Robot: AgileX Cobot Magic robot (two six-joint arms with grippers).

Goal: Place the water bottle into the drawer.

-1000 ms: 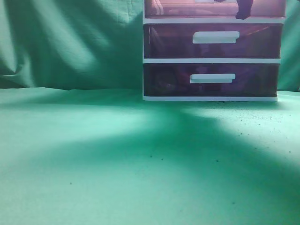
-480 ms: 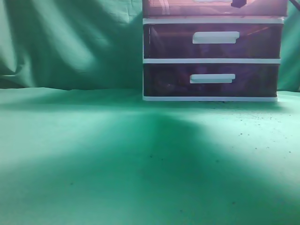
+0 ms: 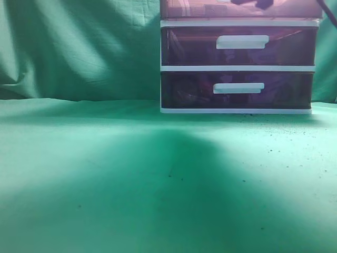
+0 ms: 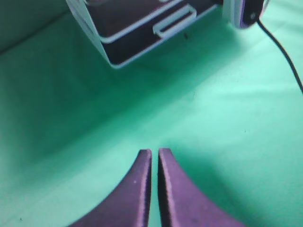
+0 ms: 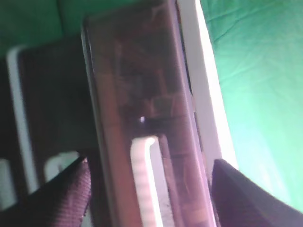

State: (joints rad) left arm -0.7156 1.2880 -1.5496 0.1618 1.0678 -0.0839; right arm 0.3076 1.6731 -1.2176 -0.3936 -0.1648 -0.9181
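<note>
The drawer (image 3: 210, 9), reddish translucent with a white handle, is the top tier of the white-framed unit at the exterior view's top edge. In the right wrist view its front (image 5: 137, 94) and handle (image 5: 144, 179) fill the middle. My right gripper (image 5: 149, 189) is open, with one finger (image 5: 71, 189) on each side of the drawer front; its dark tips show at the exterior view's top (image 3: 253, 2). My left gripper (image 4: 155, 152) is shut and empty above the green cloth, in front of the unit (image 4: 142, 28). No water bottle can be made out in any view.
Two darker purple drawers (image 3: 239, 46) (image 3: 237, 89) sit under the top one. Green cloth (image 3: 131, 174) covers the table and backdrop. A black cable (image 4: 284, 52) runs from a white and purple part (image 4: 246, 12) over the cloth at the right.
The right gripper's dark finger, hanging in front of the top drawer a second ago, has risen and shifted left to the frame's top edge. The shadow on the cloth has shifted.
</note>
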